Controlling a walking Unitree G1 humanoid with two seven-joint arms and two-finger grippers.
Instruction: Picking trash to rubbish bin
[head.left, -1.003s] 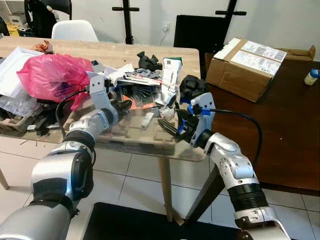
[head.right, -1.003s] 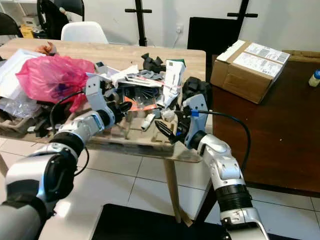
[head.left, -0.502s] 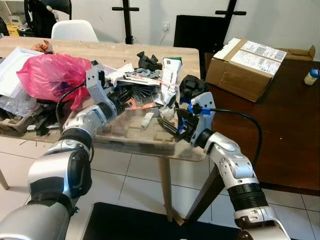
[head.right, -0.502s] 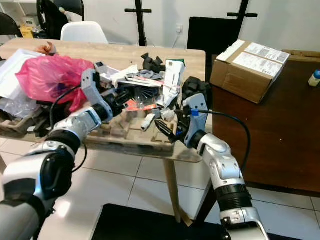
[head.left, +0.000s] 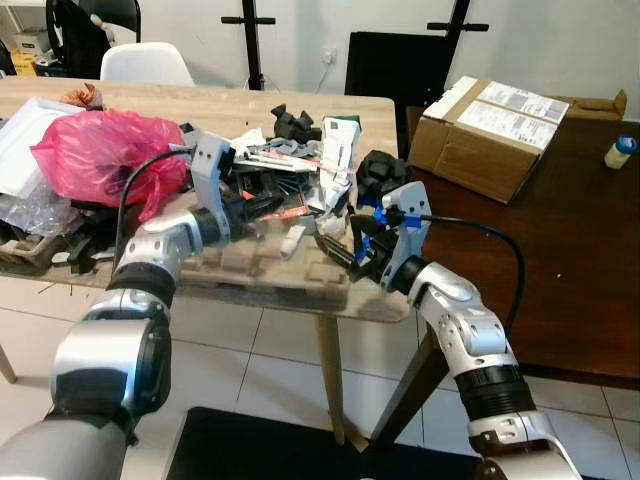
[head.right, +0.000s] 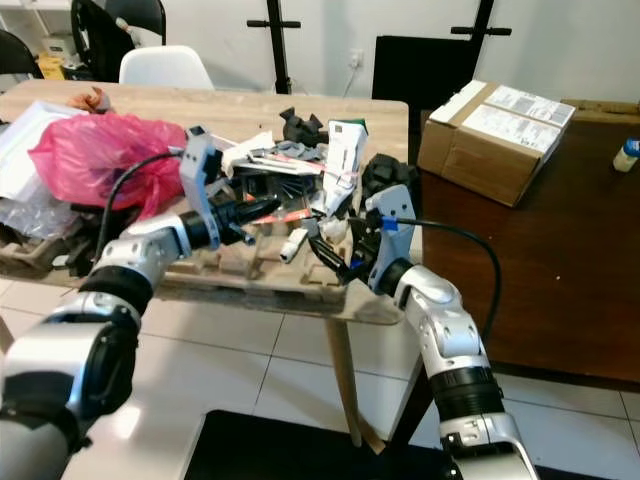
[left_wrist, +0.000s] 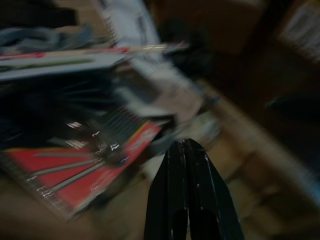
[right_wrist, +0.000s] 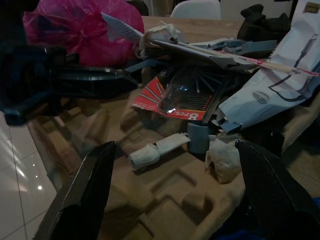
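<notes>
A heap of trash lies on the wooden table (head.left: 230, 105): a pink plastic bag (head.left: 100, 150), a white carton (head.left: 340, 145), a red card pack (head.left: 290, 210) and a rolled white paper (head.left: 293, 240) on a moulded cardboard tray (head.left: 255, 268). My left gripper (head.left: 266, 205) is shut and empty, its tips (left_wrist: 186, 150) just above the tray beside the red card pack (left_wrist: 85, 170). My right gripper (head.left: 340, 250) hangs open at the tray's right end, with the rolled paper (right_wrist: 155, 149) and a crumpled wad (right_wrist: 222, 162) in front of its spread fingers.
A cardboard box (head.left: 495, 125) and a small bottle (head.left: 620, 152) sit on the dark brown table (head.left: 580, 270) to the right. A white chair (head.left: 145, 62) stands behind the wooden table. Tiled floor (head.left: 270, 370) lies below the table's front edge.
My left wrist has turned and its shut fingers have swung right, toward the red card pack. The right arm has stayed where it was.
</notes>
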